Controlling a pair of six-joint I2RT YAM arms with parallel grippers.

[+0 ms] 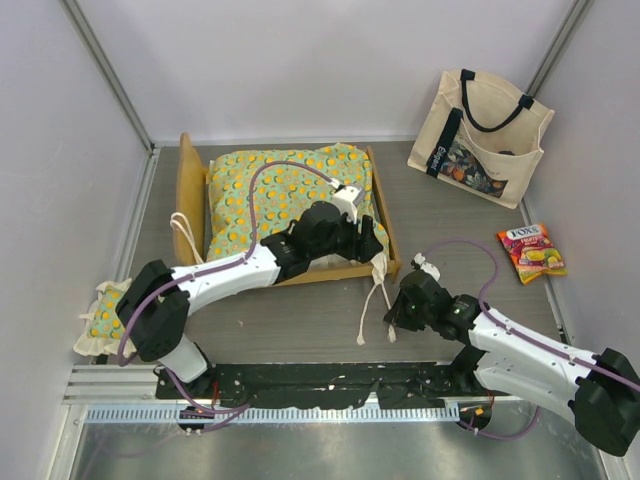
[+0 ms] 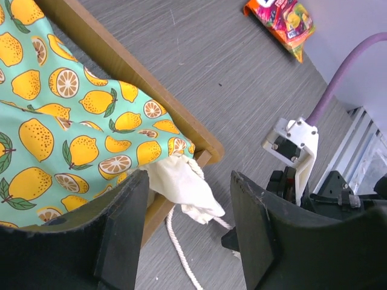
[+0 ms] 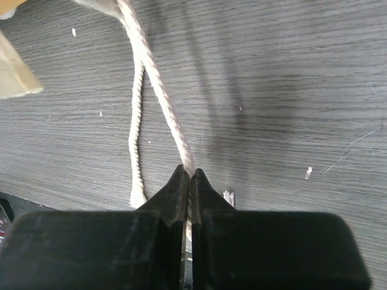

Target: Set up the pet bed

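The pet bed's light-wood frame (image 1: 190, 185) lies at centre left, and the green orange-print mattress cushion (image 1: 280, 190) lies inside it. My left gripper (image 1: 372, 243) is open over the bed's near right corner. In the left wrist view it (image 2: 188, 178) straddles the cushion's cream ruffle (image 2: 181, 184), which hangs over the frame corner (image 2: 202, 151). My right gripper (image 1: 393, 312) is low on the table in front of that corner. In the right wrist view it (image 3: 189, 172) is shut on a cream tie cord (image 3: 163, 103). A second cord (image 3: 138, 121) lies loose beside it.
A small matching ruffled pillow (image 1: 105, 315) lies at the near left by the left arm's base. A cream tote bag (image 1: 480, 135) leans on the back right wall. A candy bag (image 1: 532, 252) lies at the right. Grey walls enclose the table.
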